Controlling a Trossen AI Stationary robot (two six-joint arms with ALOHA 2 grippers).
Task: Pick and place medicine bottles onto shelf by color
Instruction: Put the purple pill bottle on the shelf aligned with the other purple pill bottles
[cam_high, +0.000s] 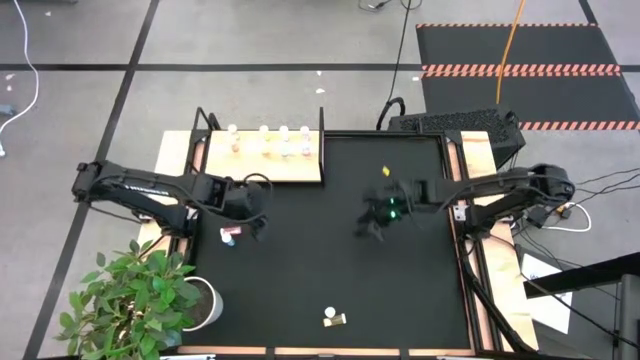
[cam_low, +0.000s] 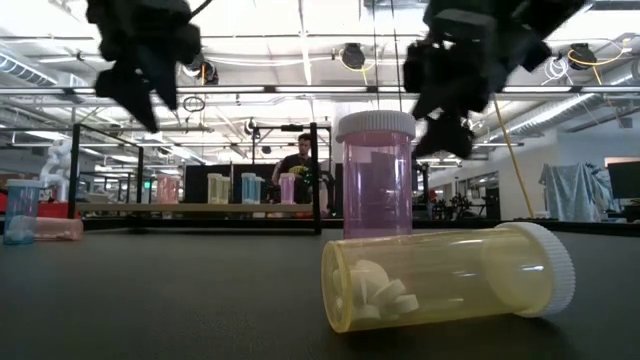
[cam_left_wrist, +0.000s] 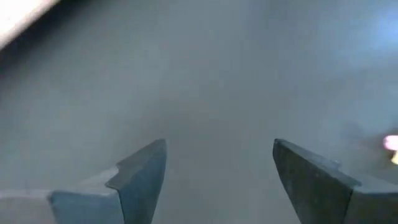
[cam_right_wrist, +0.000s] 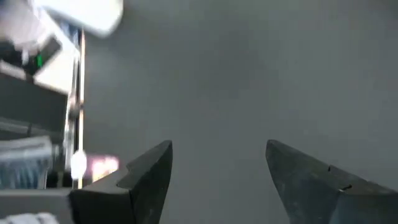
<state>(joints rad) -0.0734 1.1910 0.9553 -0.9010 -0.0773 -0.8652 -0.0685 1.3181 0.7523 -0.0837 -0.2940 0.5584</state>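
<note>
Both arms are up over the black mat (cam_high: 330, 250) right now and neither is carrying anything. The left tool (cam_high: 243, 205) hangs in the left-middle of the high view with its fingers spread apart, nothing between them, off to the side of a pink bottle (cam_high: 229, 235) and a blue one standing beside it in the low view's far left. It's not lined up there to drop down on one of those. The right tool (cam_high: 378, 215) sits right of center, jaws also released and empty, just bare mat in front of it.

The shelf (cam_high: 265, 155) is the pale board at the upper left of the mat, and a row of bottles (cam_high: 270, 140) is already standing on it, seemingly grouped by color. Two stragglers are at the bottom center: a yellow bottle (cam_low: 445, 275) on its side and a purple one (cam_low: 376, 175) upright behind it.
</note>
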